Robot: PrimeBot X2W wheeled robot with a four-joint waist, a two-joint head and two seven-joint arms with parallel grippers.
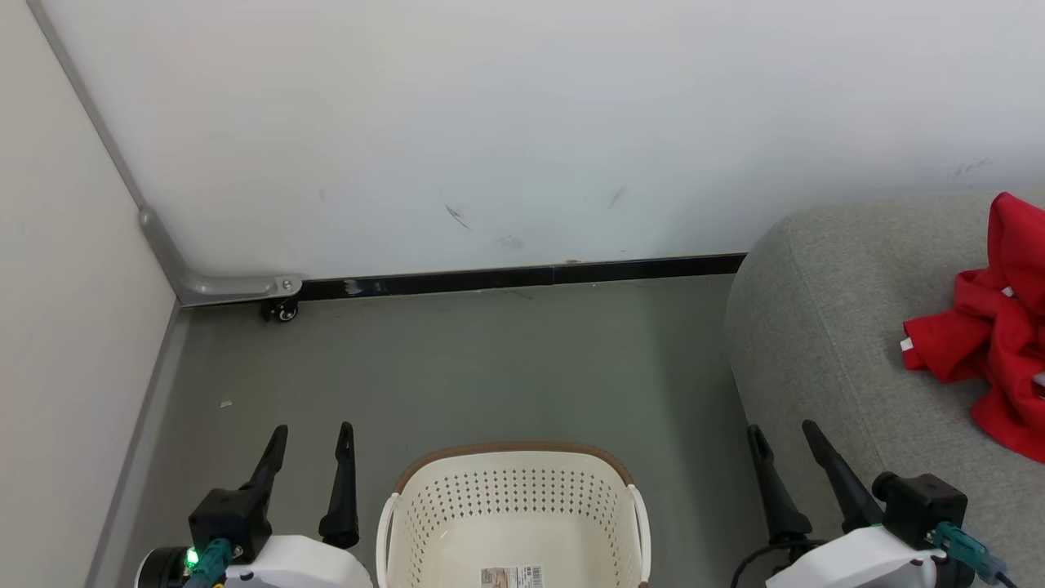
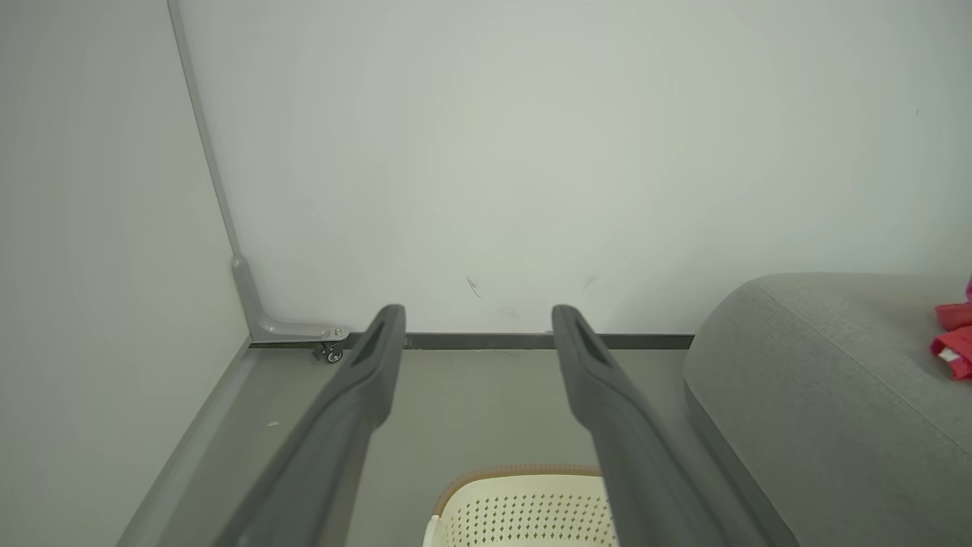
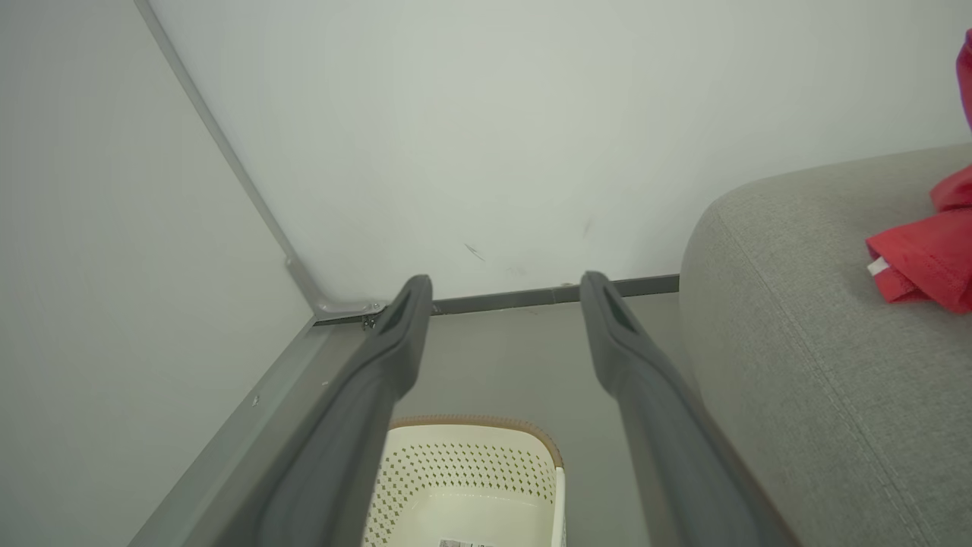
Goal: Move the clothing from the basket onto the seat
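Note:
The cream basket with its brown rim stands on the floor at the bottom centre, and its inside shows only a barcode label. Red clothing lies bunched on the grey seat at the right. My left gripper is open beside the basket's left side, holding nothing. On the other side, my right gripper stands open between the basket and the seat's front edge. The wrist views show the basket, the seat and the clothing, past open grippers.
A white wall with a dark skirting strip closes the back. A pale panel on a small caster closes the left side. Grey floor lies between the basket and the wall.

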